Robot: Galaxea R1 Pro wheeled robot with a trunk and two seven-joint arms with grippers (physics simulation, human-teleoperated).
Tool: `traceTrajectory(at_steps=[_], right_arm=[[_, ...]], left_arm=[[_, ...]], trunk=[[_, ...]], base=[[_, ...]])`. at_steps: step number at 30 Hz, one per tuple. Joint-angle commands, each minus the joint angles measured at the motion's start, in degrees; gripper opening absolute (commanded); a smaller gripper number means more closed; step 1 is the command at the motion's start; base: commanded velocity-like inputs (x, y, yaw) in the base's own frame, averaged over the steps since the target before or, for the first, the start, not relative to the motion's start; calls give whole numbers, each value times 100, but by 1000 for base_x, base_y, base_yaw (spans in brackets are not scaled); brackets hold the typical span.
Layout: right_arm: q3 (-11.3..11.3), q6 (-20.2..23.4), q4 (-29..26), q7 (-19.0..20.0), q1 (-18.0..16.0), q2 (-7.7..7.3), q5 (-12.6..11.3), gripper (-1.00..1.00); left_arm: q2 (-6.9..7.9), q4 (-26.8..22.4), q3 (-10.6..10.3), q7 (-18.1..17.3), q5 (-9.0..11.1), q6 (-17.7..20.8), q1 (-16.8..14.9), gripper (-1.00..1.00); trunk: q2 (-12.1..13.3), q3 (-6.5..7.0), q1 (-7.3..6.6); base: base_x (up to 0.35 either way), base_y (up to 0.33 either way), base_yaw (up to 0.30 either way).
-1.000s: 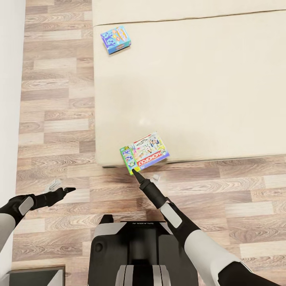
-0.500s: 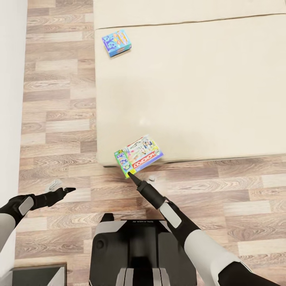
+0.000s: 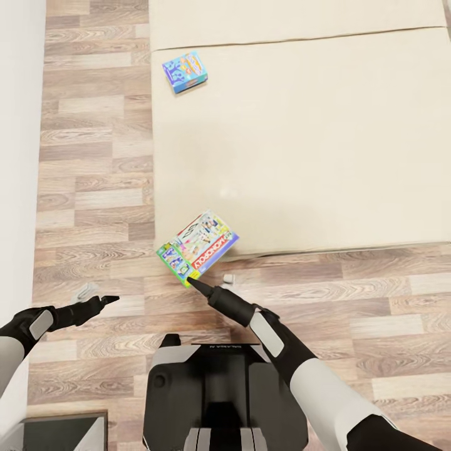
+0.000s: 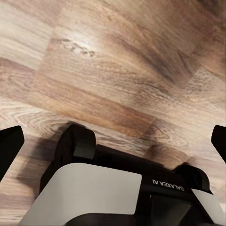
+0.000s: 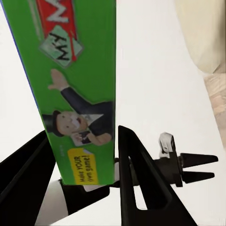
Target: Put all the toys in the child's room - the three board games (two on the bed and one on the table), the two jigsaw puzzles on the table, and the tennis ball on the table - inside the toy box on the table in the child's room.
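My right gripper (image 3: 191, 282) is clenched on the near edge of the Monopoly box (image 3: 198, 247), a thin flat rectangle of glossy printed card with a green side panel and a red logo band. In the right wrist view my two dark fingers (image 5: 136, 174) bracket that green edge (image 5: 77, 94) closely. The box hangs off the corner of the bed (image 3: 300, 138), tilted, partly over the wood-plank floor (image 3: 94, 188).

The grip is my worry: I hold only a narrow strip at one end of a wide, smooth-sided box, so I judge it could pivot between my pads or slide free as I lift, and drop onto the planks. A fast swing of the arm would make that worse, since the far end acts as a lever.

The other board game, a light blue box (image 3: 185, 71), lies flat on the cream mattress near its far left corner, well apart from me. The mattress looks soft and matte, with a seam across it.

My left gripper (image 3: 104, 300) hovers over the floor with jaws spread, empty.
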Motion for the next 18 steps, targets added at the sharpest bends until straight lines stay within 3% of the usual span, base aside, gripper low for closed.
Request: traceTrajectory(at_steps=[1,18], right_arm=[[9,66,-24,15,-3,0,-13,-100],[3,32,-313,80,-3,0,68,-100]], left_arm=[[2,-2,-2,-2,46,48,0,100],[-2,-2,-10,4,43,48,0,100]], trunk=[[38,17,-21],[720,322,-395]], base=[[0,0,0],[0,0,0]])
